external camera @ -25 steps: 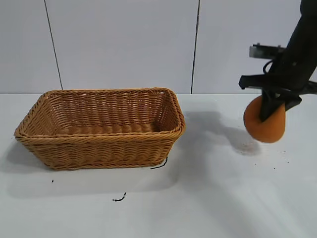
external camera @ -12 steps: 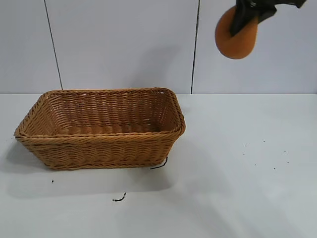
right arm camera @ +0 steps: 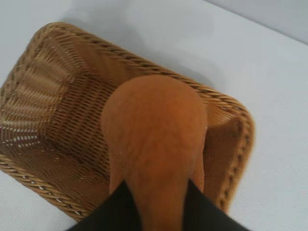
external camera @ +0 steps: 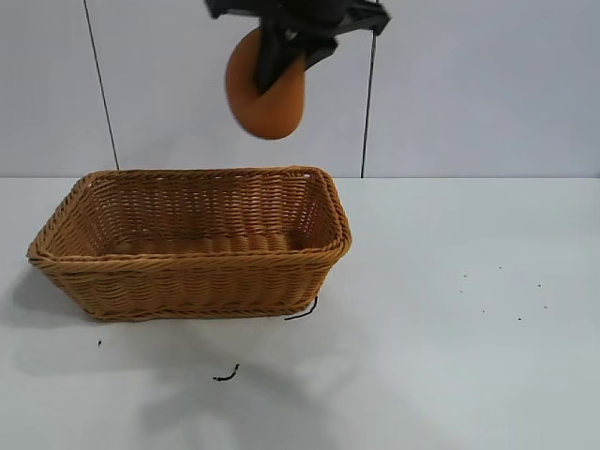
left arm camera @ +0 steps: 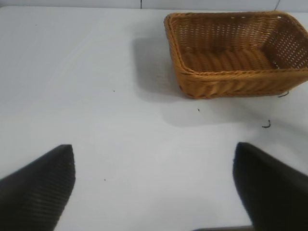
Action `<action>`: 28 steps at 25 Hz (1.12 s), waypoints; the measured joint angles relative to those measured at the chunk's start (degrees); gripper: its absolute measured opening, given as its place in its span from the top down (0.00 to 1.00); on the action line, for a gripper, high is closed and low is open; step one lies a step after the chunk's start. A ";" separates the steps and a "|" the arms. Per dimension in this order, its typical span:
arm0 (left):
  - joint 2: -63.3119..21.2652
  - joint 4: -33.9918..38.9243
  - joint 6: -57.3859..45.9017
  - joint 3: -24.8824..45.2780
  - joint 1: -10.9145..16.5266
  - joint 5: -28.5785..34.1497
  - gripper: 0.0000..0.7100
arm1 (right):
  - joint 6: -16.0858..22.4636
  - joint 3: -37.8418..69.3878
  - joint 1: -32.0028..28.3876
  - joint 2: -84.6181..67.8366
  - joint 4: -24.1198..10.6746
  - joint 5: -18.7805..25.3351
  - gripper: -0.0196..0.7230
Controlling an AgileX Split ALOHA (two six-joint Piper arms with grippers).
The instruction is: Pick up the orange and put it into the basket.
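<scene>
My right gripper (external camera: 281, 56) is shut on the orange (external camera: 266, 94), a dull-orange pear-shaped fruit, and holds it high in the air above the right half of the basket (external camera: 187, 272). In the right wrist view the orange (right arm camera: 154, 130) hangs between my two black fingers (right arm camera: 115, 211) with the open woven basket (right arm camera: 43, 115) below it. My left gripper (left arm camera: 154, 192) is open and empty above bare table, well away from the basket (left arm camera: 231, 82).
The white table (external camera: 450, 356) carries small dark specks and a black scrap (external camera: 225, 375) in front of the basket. A pale panelled wall stands behind.
My right gripper has carried the orange up from low over the table's right side and leftward, to high above the basket.
</scene>
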 joint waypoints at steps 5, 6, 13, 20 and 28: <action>0.00 0.00 0.00 0.00 0.00 0.00 0.10 | 0.00 0.00 0.00 3.69 0.21 -0.12 0.81; 0.00 0.00 0.00 0.00 0.00 0.00 0.10 | 0.00 -0.10 0.00 3.69 0.47 0.25 0.69; 0.00 0.00 0.00 0.00 0.00 0.00 0.10 | -0.18 -9.75 -0.07 3.52 0.34 8.47 0.07; 0.00 0.00 0.00 0.00 0.00 0.00 0.10 | 4.67 -23.91 -2.70 2.97 -7.24 17.42 0.05; 0.00 0.00 0.00 0.00 0.00 0.00 0.10 | 5.09 -24.98 -16.13 2.86 -9.94 20.84 0.04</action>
